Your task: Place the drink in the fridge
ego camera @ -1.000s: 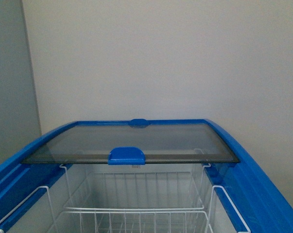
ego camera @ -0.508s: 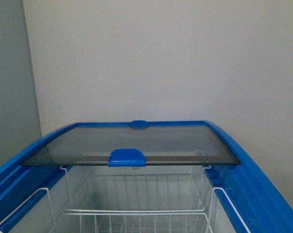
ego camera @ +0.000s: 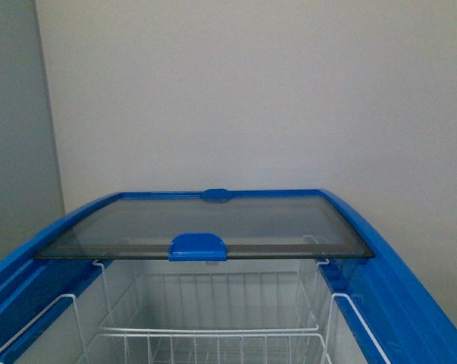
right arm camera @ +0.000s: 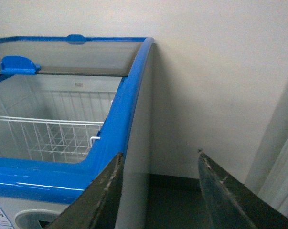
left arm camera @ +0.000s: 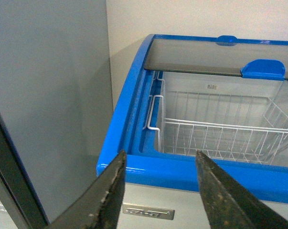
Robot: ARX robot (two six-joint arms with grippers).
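Drink nowhere in view, fridge (ego camera: 410, 303) open at lower frame, left pincer (left arm camera: 158, 191) and right pincer (right arm camera: 158, 191) both spread and empty: fetching the bottle likely next.

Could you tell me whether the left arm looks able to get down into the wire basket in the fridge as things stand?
Probably yes. The glass lid covers only the far part of the fridge, so the wire basket lies uncovered, and the left gripper, open and empty, sits just outside the near rim.

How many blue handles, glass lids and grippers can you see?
Blue handles: 2 (near handle, far handle)
Glass lids: 1 pane clearly visible
Grippers: 2 (left gripper, right gripper), both open and empty
Total: 5
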